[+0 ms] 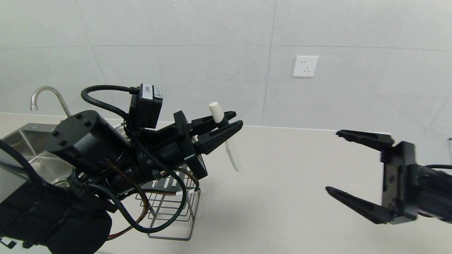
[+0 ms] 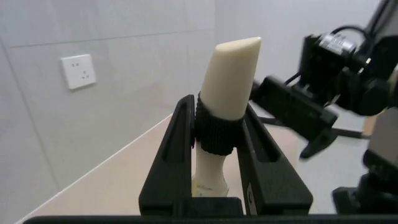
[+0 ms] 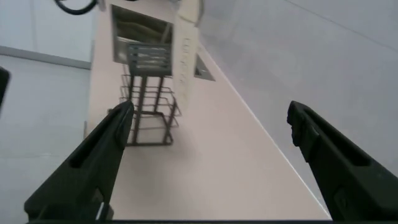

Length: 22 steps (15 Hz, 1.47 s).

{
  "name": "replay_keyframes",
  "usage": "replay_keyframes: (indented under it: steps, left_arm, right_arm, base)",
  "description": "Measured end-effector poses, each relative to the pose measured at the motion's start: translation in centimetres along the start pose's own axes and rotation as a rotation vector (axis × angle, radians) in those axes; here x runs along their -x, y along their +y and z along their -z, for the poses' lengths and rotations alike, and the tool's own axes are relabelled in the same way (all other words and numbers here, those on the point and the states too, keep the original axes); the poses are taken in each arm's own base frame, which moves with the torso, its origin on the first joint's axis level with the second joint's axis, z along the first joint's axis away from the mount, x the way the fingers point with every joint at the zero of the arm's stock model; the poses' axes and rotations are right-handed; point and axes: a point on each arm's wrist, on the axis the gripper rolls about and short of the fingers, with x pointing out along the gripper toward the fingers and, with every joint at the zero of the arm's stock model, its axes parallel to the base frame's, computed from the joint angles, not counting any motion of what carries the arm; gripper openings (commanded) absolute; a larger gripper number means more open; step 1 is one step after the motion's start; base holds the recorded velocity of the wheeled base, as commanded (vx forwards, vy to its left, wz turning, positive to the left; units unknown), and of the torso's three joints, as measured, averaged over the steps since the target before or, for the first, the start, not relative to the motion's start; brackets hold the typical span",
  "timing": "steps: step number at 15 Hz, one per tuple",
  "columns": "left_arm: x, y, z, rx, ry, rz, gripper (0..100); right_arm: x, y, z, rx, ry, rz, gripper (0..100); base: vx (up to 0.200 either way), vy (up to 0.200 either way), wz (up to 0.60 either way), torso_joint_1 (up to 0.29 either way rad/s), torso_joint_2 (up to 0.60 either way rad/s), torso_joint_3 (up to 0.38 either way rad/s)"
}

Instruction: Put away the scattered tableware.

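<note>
Above the counter (image 1: 282, 197), beside the wire rack (image 1: 192, 211) at its sink-side end, the left gripper (image 1: 237, 119) is clamped on a white knife (image 1: 233, 155). The knife's long axis is near upright, handle up, blade down. Pinched only near the handle's neck, it could swivel or slip and miss the rack. The right gripper (image 1: 332, 161) hangs wide open, empty, toward the counter's right end.

Free passage over the worktop (image 1: 282, 190) between wire rack (image 1: 171, 220) and spread right tool (image 1: 332, 161); leftward blocked by sink (image 1: 21, 141), faucet (image 1: 46, 93) and left tool (image 1: 237, 118) gripping a knife (image 1: 233, 157).
</note>
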Motion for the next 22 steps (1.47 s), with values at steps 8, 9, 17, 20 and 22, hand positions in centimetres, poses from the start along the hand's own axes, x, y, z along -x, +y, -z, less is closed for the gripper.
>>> replay_keyframes:
  steps: [8, 9, 17, 20, 22]
  left_arm:
    - [1.8, -1.3, -0.4, -0.016, 0.025, -0.002, 0]
    - [2.0, -1.4, -0.8, -0.021, 0.017, -0.002, 0]
    - [2.5, -1.7, -2.1, -0.043, -0.016, -0.003, 0]
    - [2.6, -1.8, -2.6, -0.054, -0.030, -0.003, 0]
    - [2.9, -1.8, -3.1, -0.063, -0.041, -0.011, 0]
  right_arm:
    - [10.4, 5.3, -4.8, 0.099, -0.046, 0.508, 0]
    - [11.1, 6.3, -5.4, 0.128, -0.065, 0.554, 0]
    - [14.8, 13.8, -6.1, 0.332, -0.241, 0.600, 0]
    - [15.4, 14.9, -4.8, 0.284, -0.233, 0.596, 0]
    - [15.3, 14.9, -2.8, 0.126, -0.103, 0.692, 0]
  base:
    - [0.000, 0.000, 0.00, 0.000, 0.00, 0.000]
    - [0.000, 0.000, 0.00, 0.000, 0.00, 0.000]
    - [0.000, 0.000, 0.00, 0.000, 0.00, 0.000]
    - [0.000, 0.000, 0.00, 0.000, 0.00, 0.000]
    - [0.000, 0.000, 0.00, 0.000, 0.00, 0.000]
